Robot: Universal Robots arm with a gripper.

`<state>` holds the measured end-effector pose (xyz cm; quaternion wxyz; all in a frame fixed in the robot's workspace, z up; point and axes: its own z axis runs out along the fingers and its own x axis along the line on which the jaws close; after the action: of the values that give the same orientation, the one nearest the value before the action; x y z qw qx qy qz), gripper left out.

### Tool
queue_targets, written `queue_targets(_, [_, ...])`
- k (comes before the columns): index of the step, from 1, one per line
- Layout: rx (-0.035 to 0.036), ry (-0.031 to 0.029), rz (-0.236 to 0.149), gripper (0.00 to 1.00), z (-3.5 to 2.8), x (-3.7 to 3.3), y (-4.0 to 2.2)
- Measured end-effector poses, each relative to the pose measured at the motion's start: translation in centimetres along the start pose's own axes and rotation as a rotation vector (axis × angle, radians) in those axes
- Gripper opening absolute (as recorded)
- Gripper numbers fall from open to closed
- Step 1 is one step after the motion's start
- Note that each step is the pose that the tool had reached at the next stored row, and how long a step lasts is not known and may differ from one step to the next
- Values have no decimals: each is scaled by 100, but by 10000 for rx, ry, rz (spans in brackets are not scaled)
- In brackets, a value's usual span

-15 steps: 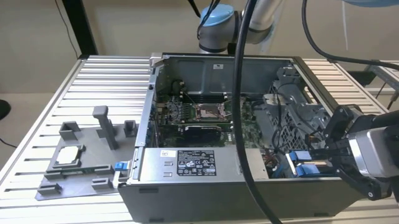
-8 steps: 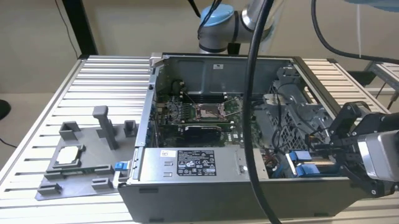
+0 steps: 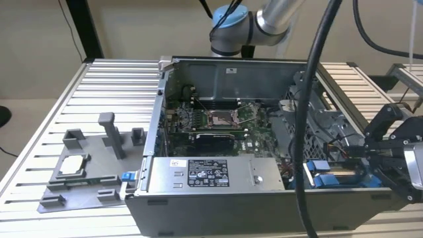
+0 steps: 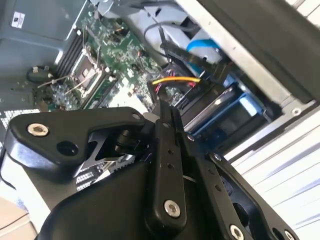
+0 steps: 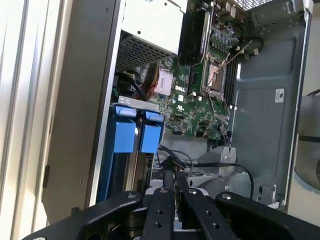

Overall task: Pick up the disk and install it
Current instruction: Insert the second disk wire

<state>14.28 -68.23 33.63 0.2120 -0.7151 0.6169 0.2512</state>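
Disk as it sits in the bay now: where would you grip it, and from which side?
Probably by the blue bracket framing the disk, coming in from the open side of the case: its walls enclose the disk's other sides.

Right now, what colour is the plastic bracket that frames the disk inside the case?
Blue. The bracket shows best in the first wrist view.
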Motion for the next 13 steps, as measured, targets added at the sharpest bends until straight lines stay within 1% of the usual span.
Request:
queue_targets(2, [6,-58,-6,0,-11,27,-82])
queue_targets(4, [9,-86,-8,0,-19,69,-141])
queue_targets(5, [10,-90,-9,0,-23,99,-160])
queue_targets(6, [11,-95,-10,0,-31,166,-197])
queue_targets(9, [11,-102,-11,0,-43,259,-252])
queue_targets(11, [13,-118,-13,0,-52,314,-294])
queue_targets(12, [15,-132,-13,100,-56,335,-314])
queue_targets(13, [18,-160,-16,100,-58,351,-330])
